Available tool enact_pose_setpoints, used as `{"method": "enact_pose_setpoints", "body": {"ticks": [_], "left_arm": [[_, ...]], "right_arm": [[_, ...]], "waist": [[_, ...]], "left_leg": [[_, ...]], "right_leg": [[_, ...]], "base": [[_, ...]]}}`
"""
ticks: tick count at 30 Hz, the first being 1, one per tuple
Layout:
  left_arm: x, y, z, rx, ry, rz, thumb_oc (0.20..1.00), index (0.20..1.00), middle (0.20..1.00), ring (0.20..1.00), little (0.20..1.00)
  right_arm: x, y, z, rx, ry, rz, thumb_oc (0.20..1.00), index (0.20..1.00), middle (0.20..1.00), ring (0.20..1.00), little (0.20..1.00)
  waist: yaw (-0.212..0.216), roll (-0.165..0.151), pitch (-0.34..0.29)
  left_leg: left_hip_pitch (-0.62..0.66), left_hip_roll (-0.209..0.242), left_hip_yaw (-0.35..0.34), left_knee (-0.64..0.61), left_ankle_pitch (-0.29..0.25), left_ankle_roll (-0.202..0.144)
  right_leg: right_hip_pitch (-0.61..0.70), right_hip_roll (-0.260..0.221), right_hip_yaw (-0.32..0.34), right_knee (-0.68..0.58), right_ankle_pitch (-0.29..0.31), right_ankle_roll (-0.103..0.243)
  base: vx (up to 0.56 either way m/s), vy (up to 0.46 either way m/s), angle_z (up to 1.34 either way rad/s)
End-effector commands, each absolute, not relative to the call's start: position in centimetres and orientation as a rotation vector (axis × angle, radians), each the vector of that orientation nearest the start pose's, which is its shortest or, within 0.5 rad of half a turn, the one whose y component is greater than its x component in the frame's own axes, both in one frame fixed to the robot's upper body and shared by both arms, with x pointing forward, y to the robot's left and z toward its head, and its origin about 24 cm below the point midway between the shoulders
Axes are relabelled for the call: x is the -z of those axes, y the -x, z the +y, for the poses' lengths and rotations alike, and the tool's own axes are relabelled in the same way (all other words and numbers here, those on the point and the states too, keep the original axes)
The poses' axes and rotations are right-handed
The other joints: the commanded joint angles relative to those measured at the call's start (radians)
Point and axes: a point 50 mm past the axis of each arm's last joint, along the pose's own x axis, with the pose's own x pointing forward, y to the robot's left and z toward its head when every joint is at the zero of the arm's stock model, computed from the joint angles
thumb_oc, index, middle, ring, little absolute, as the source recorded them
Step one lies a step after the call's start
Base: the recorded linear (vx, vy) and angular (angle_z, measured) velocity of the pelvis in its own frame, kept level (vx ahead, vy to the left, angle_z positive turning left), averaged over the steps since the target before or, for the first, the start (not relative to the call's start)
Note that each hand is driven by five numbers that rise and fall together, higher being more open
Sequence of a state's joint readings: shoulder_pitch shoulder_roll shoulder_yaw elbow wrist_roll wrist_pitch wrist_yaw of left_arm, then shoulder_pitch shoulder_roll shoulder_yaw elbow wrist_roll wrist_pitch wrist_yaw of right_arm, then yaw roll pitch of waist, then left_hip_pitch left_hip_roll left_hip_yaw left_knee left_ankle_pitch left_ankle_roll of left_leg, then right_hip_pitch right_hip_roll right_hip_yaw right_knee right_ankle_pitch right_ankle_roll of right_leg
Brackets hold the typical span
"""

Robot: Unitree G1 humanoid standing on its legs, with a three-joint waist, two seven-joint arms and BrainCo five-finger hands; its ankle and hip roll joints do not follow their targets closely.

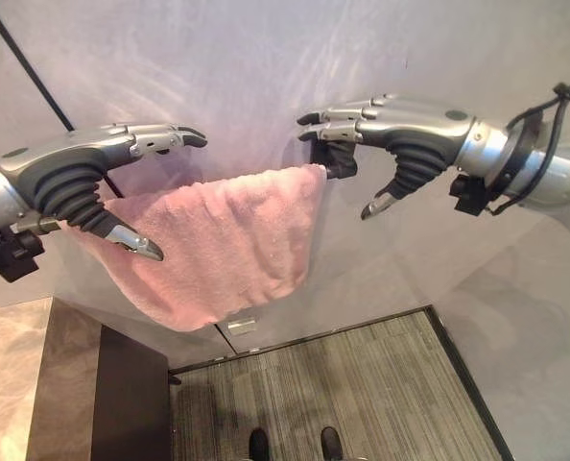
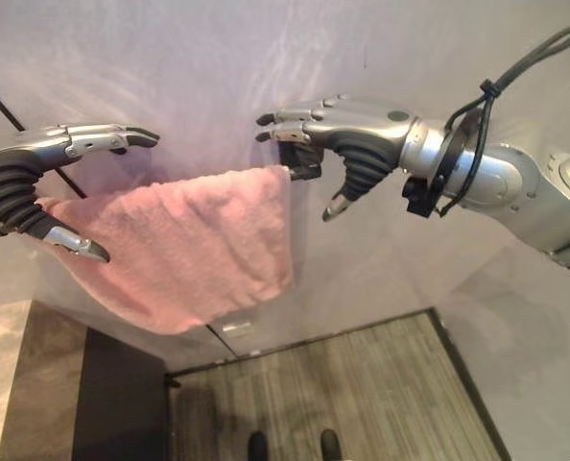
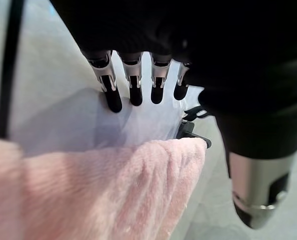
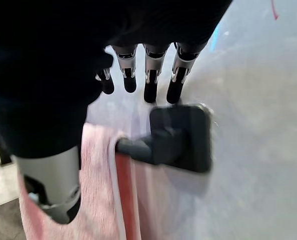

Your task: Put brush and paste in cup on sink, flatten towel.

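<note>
We see the pink towel (image 1: pixel 218 245) draped over a dark wall-mounted rail, its bracket (image 4: pixel 181 137) fixed to the pale grey wall (image 1: pixel 266 77). The left hand (image 1: pixel 69 178) sits at the towel's left end, fingers straight and spread above the cloth, thumb in front of it, gripping nothing. The right hand (image 1: pixel 400 134) hovers at the rail's right end by the bracket, fingers extended toward the wall, thumb hanging apart, also holding nothing.
</note>
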State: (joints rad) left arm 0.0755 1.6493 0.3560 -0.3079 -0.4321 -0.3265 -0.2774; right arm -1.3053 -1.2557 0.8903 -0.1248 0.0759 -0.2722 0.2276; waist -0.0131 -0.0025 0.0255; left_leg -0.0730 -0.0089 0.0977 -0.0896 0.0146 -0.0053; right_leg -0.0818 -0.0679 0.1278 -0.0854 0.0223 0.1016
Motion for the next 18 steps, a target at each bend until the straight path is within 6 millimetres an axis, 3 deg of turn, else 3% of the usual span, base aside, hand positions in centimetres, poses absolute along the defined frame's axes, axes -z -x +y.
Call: {"method": "enact_pose_setpoints", "body": {"ticks": [1,11,14,18], "left_arm": [[-32.4,-22.6,23.7,0.497,-1.371,-0.485,1.0,1.0,1.0,1.0,1.0],[-32.3,-23.6,22.5,0.55,-1.501,-0.428,1.0,1.0,1.0,1.0,1.0],[-32.4,-23.7,21.9,0.559,-1.584,-0.424,1.0,1.0,1.0,1.0,1.0],[-33.0,-24.5,21.4,0.527,-1.659,-0.444,1.0,1.0,1.0,1.0,1.0]], "right_arm": [[-31.8,-29.6,-10.9,-0.776,1.516,-0.748,1.0,1.0,1.0,1.0,1.0],[-31.6,-30.2,-7.9,-0.854,1.614,-0.722,1.0,1.0,1.0,1.0,1.0],[-30.9,-30.3,-6.8,-0.898,1.669,-0.691,1.0,1.0,1.0,1.0,1.0],[-29.8,-30.7,-6.5,-0.941,1.697,-0.617,1.0,1.0,1.0,1.0,1.0]], "waist": [[-0.016,-0.02,-0.046],[-0.035,0.01,-0.042],[-0.046,0.026,-0.041],[-0.028,0.033,-0.049]], "left_leg": [[0.011,0.016,0.013,0.006,0.005,-0.048],[0.014,0.02,0.014,0.005,0.004,-0.052],[0.016,0.021,0.012,0.005,0.002,-0.051],[0.02,0.024,0.009,0.005,-0.001,-0.051]], "right_leg": [[-0.05,-0.074,-0.043,-0.002,0.085,0.073],[-0.048,-0.071,-0.045,-0.002,0.083,0.07],[-0.044,-0.071,-0.046,-0.002,0.08,0.069],[-0.038,-0.068,-0.049,-0.002,0.074,0.067]], "base": [[0.02,-0.013,-0.03],[0.0,0.0,0.0],[0.0,0.0,0.0],[0.0,0.0,0.0]]}}
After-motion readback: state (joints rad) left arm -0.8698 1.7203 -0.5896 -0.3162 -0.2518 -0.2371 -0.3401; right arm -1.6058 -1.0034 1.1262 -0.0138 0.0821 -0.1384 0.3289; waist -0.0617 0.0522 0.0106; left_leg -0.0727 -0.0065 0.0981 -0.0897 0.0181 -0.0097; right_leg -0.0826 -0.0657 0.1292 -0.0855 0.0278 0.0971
